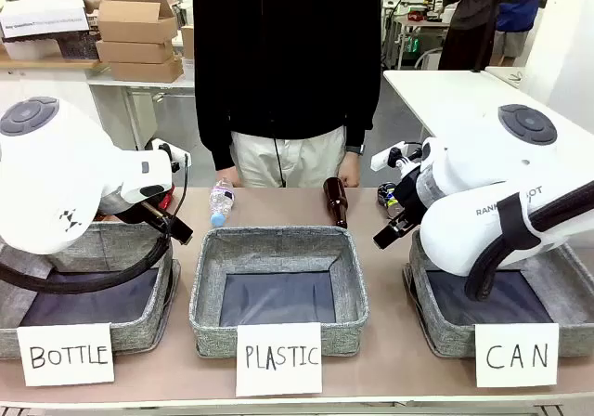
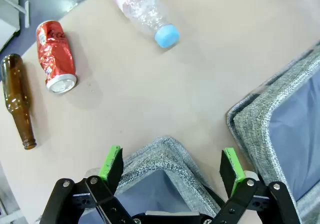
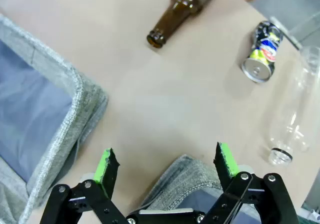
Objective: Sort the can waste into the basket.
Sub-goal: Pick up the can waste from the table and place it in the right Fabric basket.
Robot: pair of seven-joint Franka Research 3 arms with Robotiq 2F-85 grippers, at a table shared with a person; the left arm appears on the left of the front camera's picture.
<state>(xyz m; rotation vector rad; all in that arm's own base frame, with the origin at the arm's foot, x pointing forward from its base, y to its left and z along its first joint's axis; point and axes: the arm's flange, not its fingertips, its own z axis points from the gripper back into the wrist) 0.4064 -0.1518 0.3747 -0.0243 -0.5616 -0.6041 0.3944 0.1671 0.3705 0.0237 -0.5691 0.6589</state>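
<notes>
While the red can [image 2: 55,56] lies loose, the left tool [image 2: 172,153] and right tool [image 3: 165,153] gape empty.

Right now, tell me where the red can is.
In the upper left of the left wrist view, the red can lies on its side on the table, between the brown bottle and the blue-capped plastic bottle.

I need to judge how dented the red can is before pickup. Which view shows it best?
The left wrist view: the red can lies whole on its side, crumpled, silver top toward the camera, beside a brown glass bottle. The front view gives just a red sliver, probably the can, behind the left arm.
</notes>
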